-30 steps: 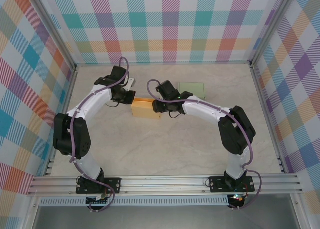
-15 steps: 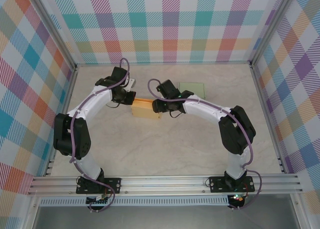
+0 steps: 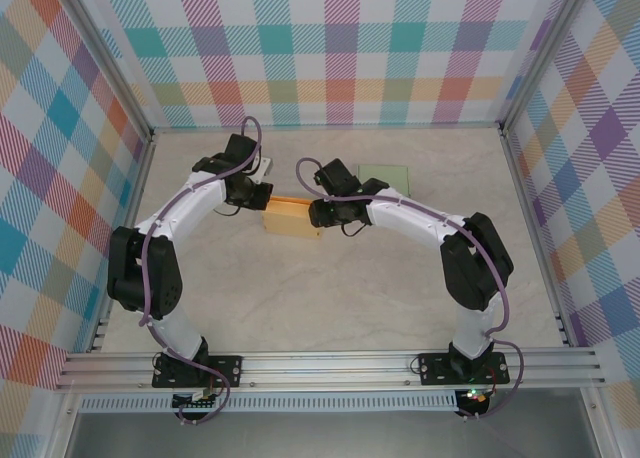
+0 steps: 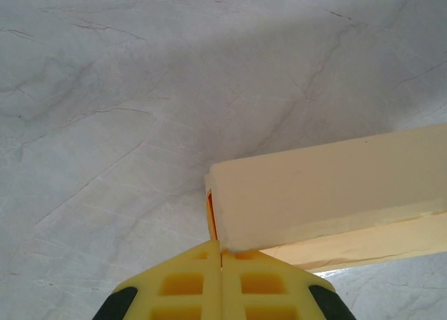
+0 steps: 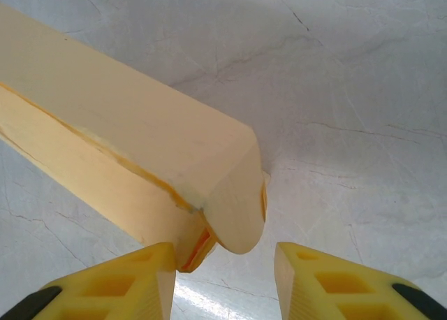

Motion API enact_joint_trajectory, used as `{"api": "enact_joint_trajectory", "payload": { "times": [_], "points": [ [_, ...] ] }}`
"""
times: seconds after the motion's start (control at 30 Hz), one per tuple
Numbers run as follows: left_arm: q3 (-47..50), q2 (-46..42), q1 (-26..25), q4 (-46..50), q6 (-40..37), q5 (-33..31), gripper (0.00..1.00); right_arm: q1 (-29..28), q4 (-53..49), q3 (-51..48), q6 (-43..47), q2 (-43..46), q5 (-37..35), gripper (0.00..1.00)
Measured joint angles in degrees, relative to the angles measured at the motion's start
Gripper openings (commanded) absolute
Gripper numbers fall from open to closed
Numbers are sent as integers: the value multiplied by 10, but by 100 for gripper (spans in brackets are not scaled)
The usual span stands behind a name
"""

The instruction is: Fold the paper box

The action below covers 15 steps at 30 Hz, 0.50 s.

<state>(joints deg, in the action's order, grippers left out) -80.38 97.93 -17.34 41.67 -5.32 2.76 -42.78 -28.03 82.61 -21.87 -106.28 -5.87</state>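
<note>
Fingertips (image 5: 112, 288) of my right gripper (image 5: 223, 264) stand apart, released, with nothing between them. The rounded end flap of the paper box (image 5: 140, 145) sits just ahead of the gap, a little toward my left finger and not yet between the pads. An orange inner edge shows where that flap has not closed flat. From there the yellow box runs away from me up and to the left, so its long axis lies slantwise across my view and I meet it at an end corner. It stands upright on the marbled table (image 5: 349, 89). At its far end my left gripper (image 4: 221, 257) is clenched, fingers pressed together, with the box's end corner touching the tips. I cannot tell whether a thin paper edge is nipped in that seam. From overhead the box spans the space between my two wrists, left to right, in the middle of the table, with each arm at one end. I judge the coming move belongs to the right side: a short push straight forward would bring the loose flap between my fingers.
</note>
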Motion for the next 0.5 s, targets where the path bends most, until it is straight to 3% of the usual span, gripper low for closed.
{"api": "enact_joint_trajectory", "payload": {
  "times": [0.5],
  "points": [
    [4, 0, -3, -3, 0, -5, 0, 0, -4, 27, 14, -7, -13, 38]
  ]
}}
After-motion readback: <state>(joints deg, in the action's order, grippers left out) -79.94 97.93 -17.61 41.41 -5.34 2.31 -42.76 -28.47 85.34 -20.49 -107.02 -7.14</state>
